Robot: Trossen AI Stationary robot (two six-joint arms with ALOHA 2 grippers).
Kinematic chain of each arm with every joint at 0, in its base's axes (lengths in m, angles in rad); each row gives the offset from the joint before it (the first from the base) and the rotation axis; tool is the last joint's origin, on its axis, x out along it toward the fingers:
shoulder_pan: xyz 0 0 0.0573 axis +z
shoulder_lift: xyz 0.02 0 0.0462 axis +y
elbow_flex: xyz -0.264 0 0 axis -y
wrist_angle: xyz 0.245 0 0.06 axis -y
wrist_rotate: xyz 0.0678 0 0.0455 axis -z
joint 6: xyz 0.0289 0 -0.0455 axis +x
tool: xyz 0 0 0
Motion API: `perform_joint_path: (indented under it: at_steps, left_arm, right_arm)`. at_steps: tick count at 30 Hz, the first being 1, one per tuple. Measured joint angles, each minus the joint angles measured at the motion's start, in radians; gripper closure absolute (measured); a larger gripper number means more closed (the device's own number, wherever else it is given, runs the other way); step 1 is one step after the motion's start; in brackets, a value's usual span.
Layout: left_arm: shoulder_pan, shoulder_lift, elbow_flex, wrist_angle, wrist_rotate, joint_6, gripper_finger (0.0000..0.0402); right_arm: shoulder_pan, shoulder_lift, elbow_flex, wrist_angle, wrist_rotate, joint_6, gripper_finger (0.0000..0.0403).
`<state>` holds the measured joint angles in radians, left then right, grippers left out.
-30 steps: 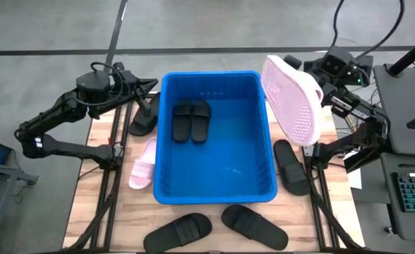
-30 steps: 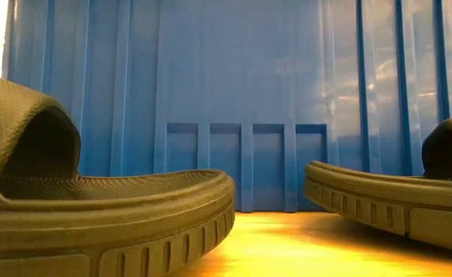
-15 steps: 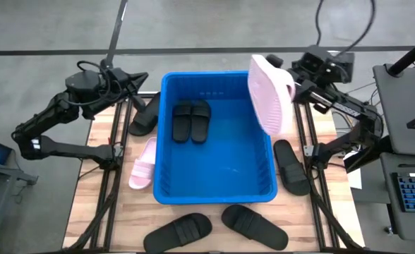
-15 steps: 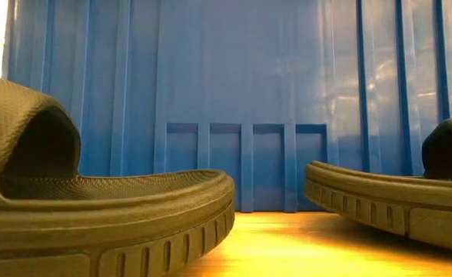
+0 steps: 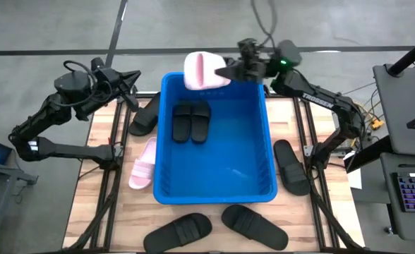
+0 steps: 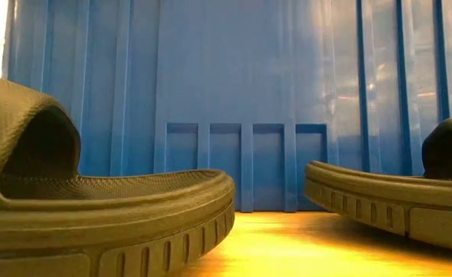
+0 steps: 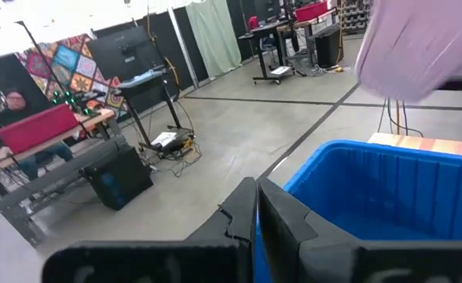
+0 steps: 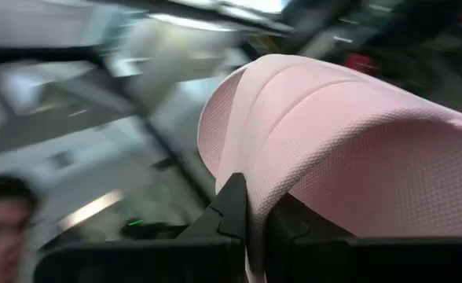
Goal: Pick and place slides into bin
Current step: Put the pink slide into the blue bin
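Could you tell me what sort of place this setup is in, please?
Probably a large workshop or lab hall: bare concrete floor with painted lines, rolling monitor stands and desks, and a keyboard beside the wooden table.

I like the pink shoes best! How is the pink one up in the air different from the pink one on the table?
The pink slide in the air is pinched by the right gripper above the bin's far rim; the pink slide on the table lies flat on the wood beside the bin's left wall, touched by no gripper. The held one looks turned and foreshortened from above; the lying one shows its full length, strap up. Both are pale pink, and neither is in the bin yet.
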<state>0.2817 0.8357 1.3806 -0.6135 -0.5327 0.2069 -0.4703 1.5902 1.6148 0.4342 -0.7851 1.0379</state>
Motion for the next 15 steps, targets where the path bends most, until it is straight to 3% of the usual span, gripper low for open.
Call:
perform_joint_path:
  at_steps: [7, 15]
  left_arm:
    - [0.000, -0.018, 0.000, 0.000, 0.000, 0.019, 0.0402]
    - [0.000, -0.019, 0.000, 0.000, 0.000, 0.019, 0.0402]
  right_arm:
    - [-0.059, -0.009, 0.001, -0.351, 0.111, -0.099, 0.0394]
    - [-0.118, 0.033, 0.002, -0.581, 0.181, -0.108, 0.0394]
